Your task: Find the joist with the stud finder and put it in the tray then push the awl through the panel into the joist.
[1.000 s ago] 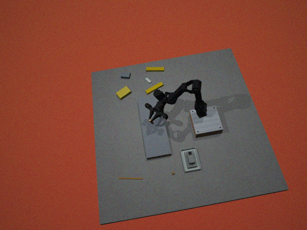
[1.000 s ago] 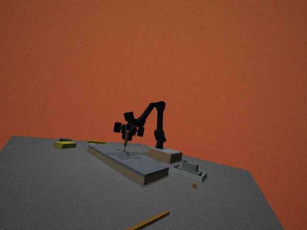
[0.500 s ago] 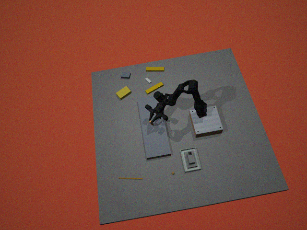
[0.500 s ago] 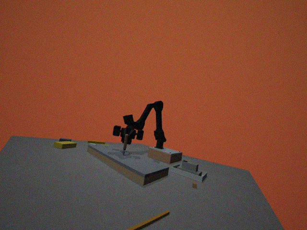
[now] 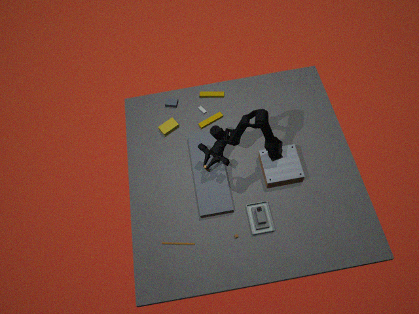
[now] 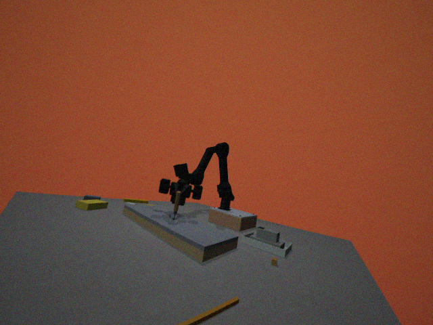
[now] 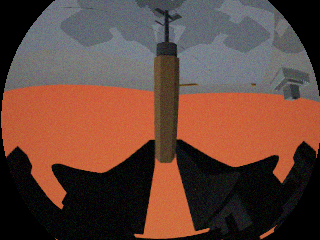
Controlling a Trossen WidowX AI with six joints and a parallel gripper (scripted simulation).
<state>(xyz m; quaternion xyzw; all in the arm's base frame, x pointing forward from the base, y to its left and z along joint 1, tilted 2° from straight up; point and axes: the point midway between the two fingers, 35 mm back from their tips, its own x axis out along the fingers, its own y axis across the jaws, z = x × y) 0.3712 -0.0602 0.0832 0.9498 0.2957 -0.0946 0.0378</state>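
Observation:
My gripper point(image 5: 208, 163) point(image 6: 178, 193) point(image 7: 164, 144) is shut on the awl point(image 5: 205, 167) point(image 6: 176, 202) point(image 7: 166, 103), which has a wooden handle and a thin metal tip. The awl stands nearly upright over the far half of the long grey floor panel point(image 5: 213, 197) point(image 6: 197, 232), and its tip meets the panel's top. Only a short length of the metal shaft shows in the wrist view. The grey stud finder point(image 5: 260, 216) point(image 6: 267, 235) point(image 7: 291, 83) lies in the white tray point(image 5: 249, 221) point(image 6: 287, 248), right of the panel's near end.
The arm's base block point(image 5: 287, 169) point(image 6: 231, 218) stands right of the panel. Yellow blocks point(image 5: 168, 125) point(image 5: 210, 119) point(image 5: 211, 94), a grey block point(image 5: 171, 102) and a small white piece point(image 5: 201, 108) lie beyond the panel. A thin orange stick point(image 5: 178, 243) point(image 6: 210, 311) and a tiny orange cube point(image 5: 236, 236) point(image 6: 274, 261) lie in front.

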